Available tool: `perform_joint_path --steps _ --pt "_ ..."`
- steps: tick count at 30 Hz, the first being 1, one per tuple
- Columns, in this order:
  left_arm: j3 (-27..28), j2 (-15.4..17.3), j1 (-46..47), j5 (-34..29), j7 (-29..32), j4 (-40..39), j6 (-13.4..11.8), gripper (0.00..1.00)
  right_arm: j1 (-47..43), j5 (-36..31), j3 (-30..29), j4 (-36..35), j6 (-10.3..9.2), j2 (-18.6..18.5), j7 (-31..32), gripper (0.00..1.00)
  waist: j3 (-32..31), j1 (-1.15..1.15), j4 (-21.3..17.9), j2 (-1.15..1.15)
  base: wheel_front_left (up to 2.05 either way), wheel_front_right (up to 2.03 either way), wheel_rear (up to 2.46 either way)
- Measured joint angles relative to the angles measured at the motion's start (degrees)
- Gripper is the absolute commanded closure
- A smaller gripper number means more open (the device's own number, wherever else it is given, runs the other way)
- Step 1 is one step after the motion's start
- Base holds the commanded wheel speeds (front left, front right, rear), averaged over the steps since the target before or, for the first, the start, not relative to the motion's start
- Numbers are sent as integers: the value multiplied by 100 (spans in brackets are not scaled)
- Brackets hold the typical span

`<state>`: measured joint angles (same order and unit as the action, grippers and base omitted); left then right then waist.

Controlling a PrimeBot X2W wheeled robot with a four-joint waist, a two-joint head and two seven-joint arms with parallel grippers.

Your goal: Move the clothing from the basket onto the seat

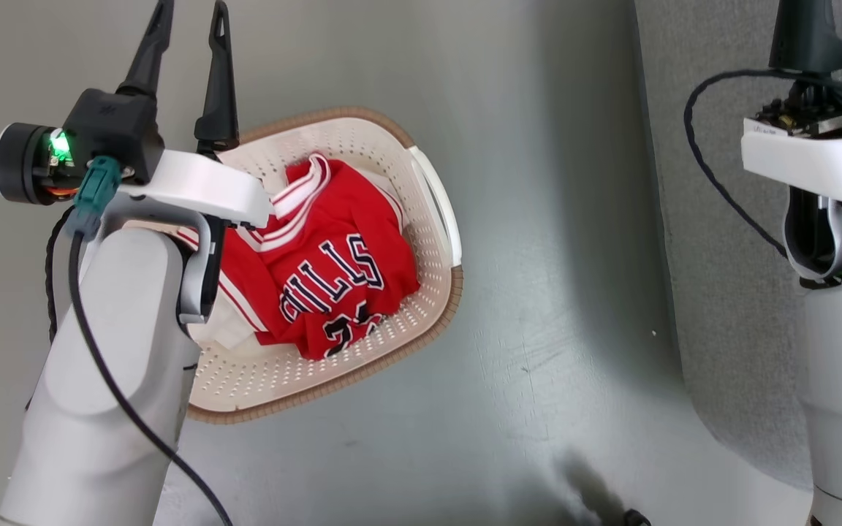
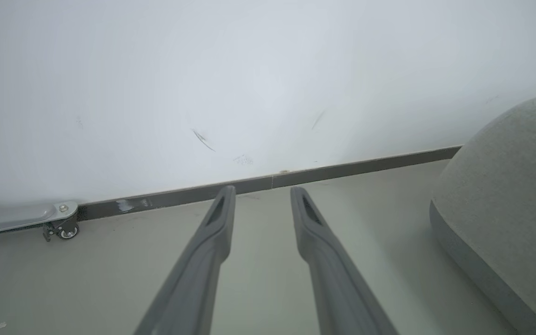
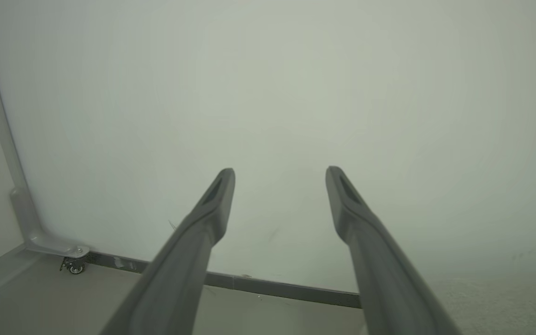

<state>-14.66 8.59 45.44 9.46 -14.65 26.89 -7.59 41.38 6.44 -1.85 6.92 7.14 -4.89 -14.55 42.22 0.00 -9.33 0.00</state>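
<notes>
Bare floor lay open between the basket and the seat on the right, a wide lane with nothing standing in it. From above, the basket's right half was free to reach into, with the clothing heaped inside. The left arm covered its left half. On the far side the wall closed the room off, with a wheeled metal frame at its foot on the left.

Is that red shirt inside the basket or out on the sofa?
Inside. The red clothing lies bunched in the basket, lettering up; the basket stands on the floor, apart from the seat.
</notes>
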Motion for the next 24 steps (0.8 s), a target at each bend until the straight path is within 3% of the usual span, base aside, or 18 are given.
perform_joint_path --steps 8,24 --pt "233 -4 -458 51 -1 -798 -48 0 -216 -43 -45 69 0 -62 -1 0 -395 0 141 0 0 0 0" --pt "698 3 -1592 149 -2 -1686 -107 0 -852 -43 86 272 0 -153 -1 0 -1320 0 432 0 0 0 0"
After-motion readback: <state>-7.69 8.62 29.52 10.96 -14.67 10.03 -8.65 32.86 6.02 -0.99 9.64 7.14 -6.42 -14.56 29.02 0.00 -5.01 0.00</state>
